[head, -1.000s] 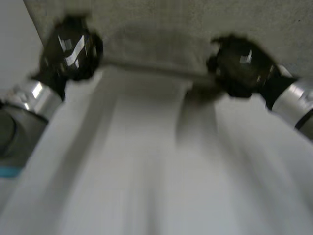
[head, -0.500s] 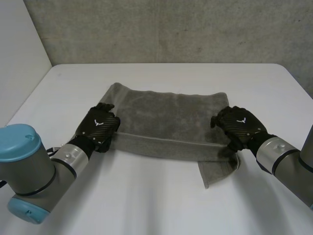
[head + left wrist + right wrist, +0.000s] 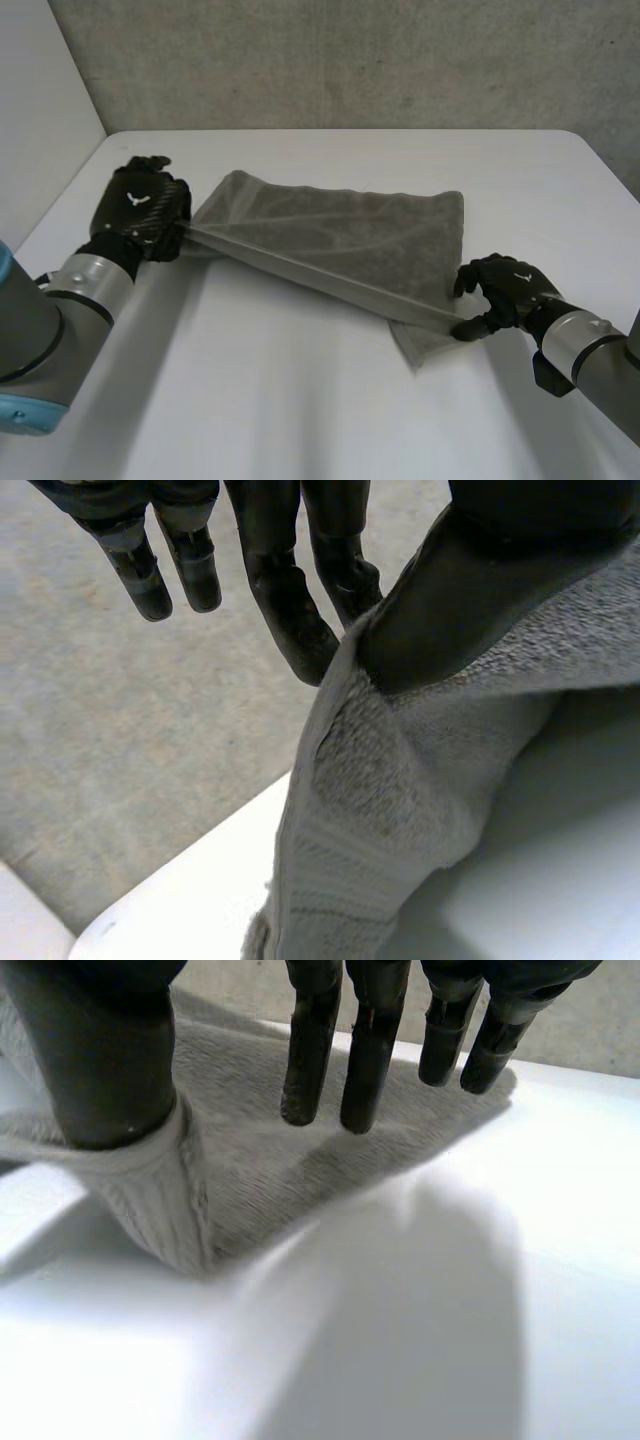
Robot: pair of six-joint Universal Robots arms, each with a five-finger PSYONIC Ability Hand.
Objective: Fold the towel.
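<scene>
White tabletop [image 3: 300, 400] is meeting a rough grey wall [image 3: 350, 60] at the back, and the left black hand is holding one cloth above it. The left hand [image 3: 140, 205] is hovering near the tabletop's left side, raised a little off the surface, and is clamping one end of the near edge of the grey towel [image 3: 340, 230]. In its wrist view the thumb [image 3: 440, 600] is pressing the terry cloth against the side of a finger, while the other fingers [image 3: 140, 570] are reaching out straight and apart beyond the cloth. The right hand [image 3: 505, 290] is sitting lower, close to the tabletop on the right side, and is open, its thumb against the other end of the same edge. In its wrist view the thumb [image 3: 100, 1060] is bearing down on the ribbed hem band, with cloth bunching beneath it, and the fingers [image 3: 305, 1060] are stretching straight over the towel's nap. Between the two hands the held edge is pulling into a taut, straight ridge, slanting from the left hand down to the right hand. Beyond that ridge the rest of the towel is lying spread across the middle of the tabletop, its far edge rippling slightly. Under the right hand's end of the ridge a small flap of towel is poking out toward the camera and resting flat on the tabletop.
</scene>
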